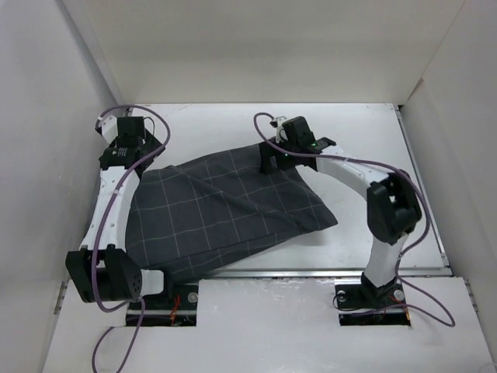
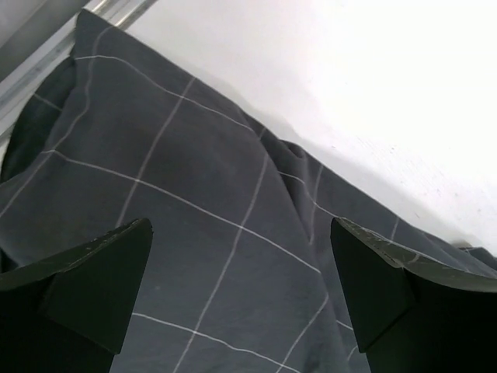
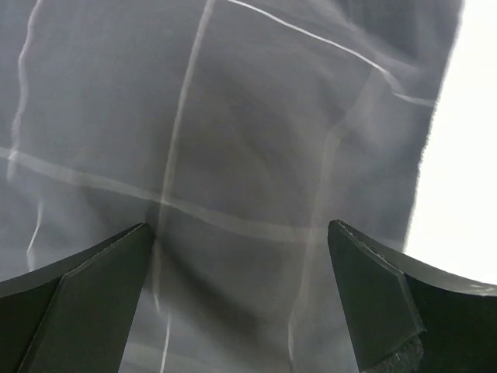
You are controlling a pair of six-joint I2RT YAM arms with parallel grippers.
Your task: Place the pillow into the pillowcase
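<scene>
The dark grey checked pillowcase point(image 1: 225, 210) lies spread across the table and looks flat. No white pillow shows in any view. My left gripper point(image 1: 118, 159) is open over the case's far left corner, and the cloth point(image 2: 233, 202) fills the space between its fingers point(image 2: 101, 287). My right gripper point(image 1: 276, 163) is open at the case's far edge. It is close down on the cloth point(image 3: 248, 140), which puckers by its left finger point(image 3: 93, 295). The case's edge and the white table point(image 3: 466, 155) show at the right.
White walls enclose the table point(image 1: 365, 140) on the left, back and right. A metal rail point(image 1: 311, 272) runs along the near edge and also shows in the left wrist view point(image 2: 46, 54). Purple cables loop off both arms.
</scene>
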